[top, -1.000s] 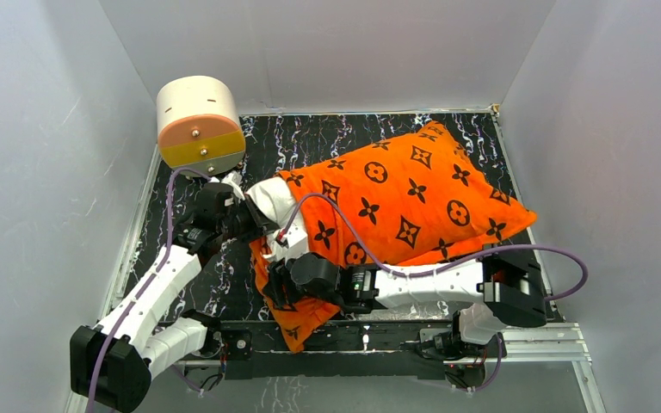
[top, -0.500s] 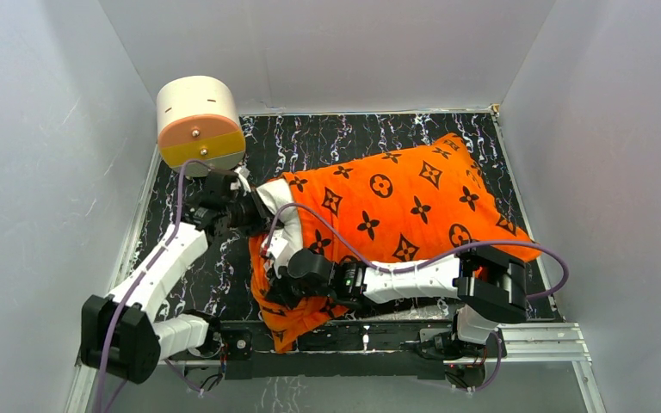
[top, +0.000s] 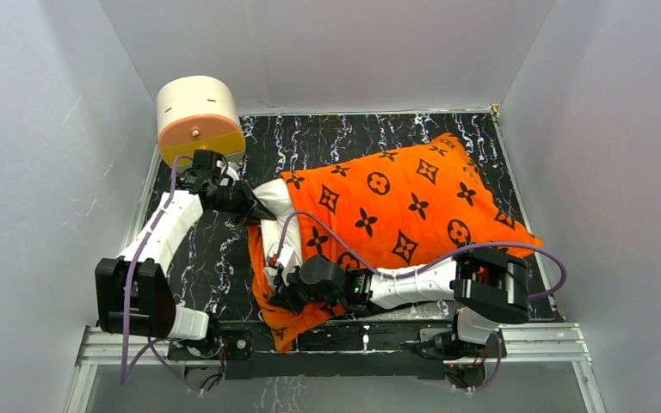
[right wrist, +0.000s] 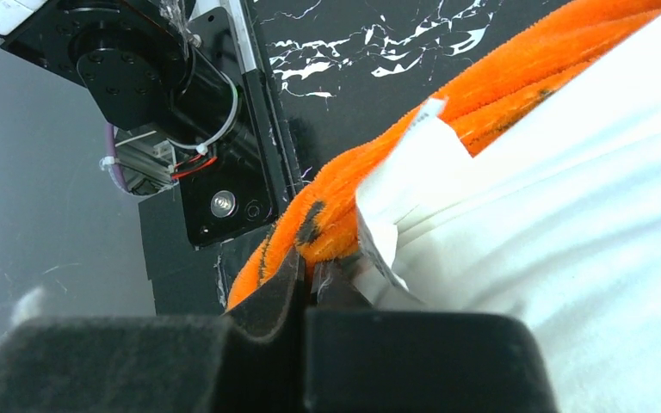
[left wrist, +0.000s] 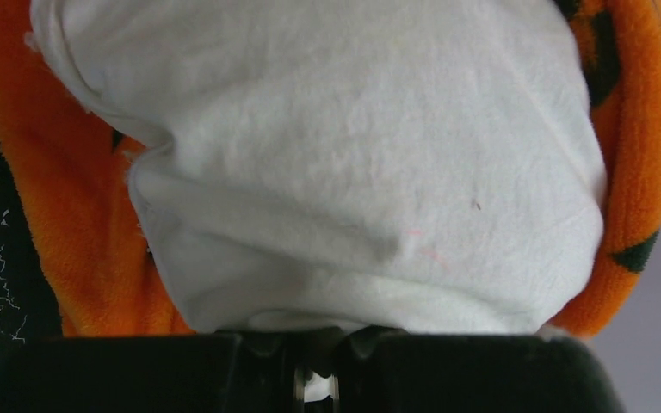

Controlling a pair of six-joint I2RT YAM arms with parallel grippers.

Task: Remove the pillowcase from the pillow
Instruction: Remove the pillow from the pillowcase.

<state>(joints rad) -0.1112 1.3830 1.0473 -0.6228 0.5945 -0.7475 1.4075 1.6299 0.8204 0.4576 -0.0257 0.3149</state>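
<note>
I am watching my left pincer (left wrist: 314, 383) pinching a fold of the pillow (left wrist: 361, 155). A sliver of white is showing between its closed jaws, and the fingers are blurring into a black band along the bottom edge. The right pincer (right wrist: 310, 280) is clamping the rim of the pillowcase (right wrist: 327, 224), just beside a white sewn-in tag (right wrist: 413, 146).

Only the overhead camera is giving me the layout. The case is lying diagonally across the bench (top: 327, 142), covering most of the pillow, whose white end is poking out at the left. From up there the right pincer is sinking into orange folds, hard to make out. A purple cable (top: 310, 225) is looping over the fabric. A cream-and-orange cylinder (top: 198, 125) is sitting just beside the left wrist.
</note>
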